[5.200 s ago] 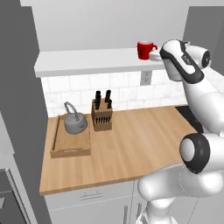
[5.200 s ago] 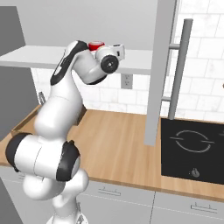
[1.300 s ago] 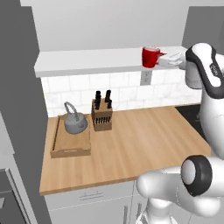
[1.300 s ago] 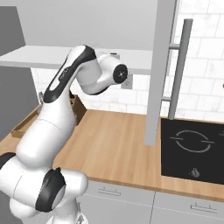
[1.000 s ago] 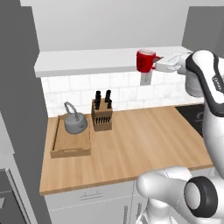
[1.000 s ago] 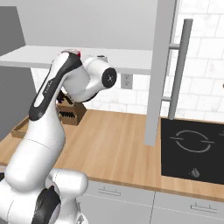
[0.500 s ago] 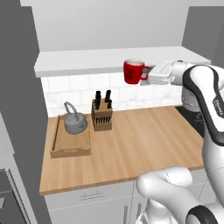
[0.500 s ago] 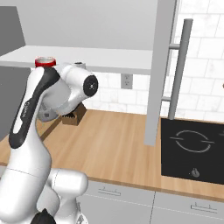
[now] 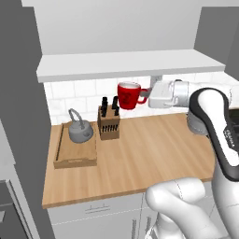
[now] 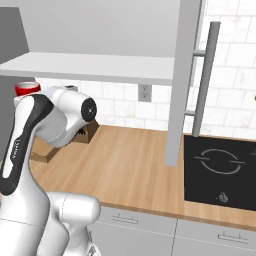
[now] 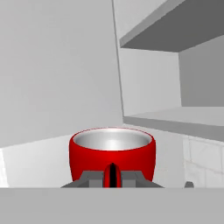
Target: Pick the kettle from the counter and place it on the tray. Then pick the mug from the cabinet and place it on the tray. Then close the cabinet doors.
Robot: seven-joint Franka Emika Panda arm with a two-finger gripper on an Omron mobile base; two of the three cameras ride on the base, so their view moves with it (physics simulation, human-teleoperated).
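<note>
One kettle (image 9: pixel 80 132) in tray (image 9: pixel 62 156); mug (image 9: pixel 128 95) apparently empty, gripper-held (image 9: pixel 145 95).

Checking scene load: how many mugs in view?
1. The red mug hangs in the gripper, held by its handle above the counter, right of the knife block. More could sit hidden.

no legible text, labels or signs anywhere
</note>
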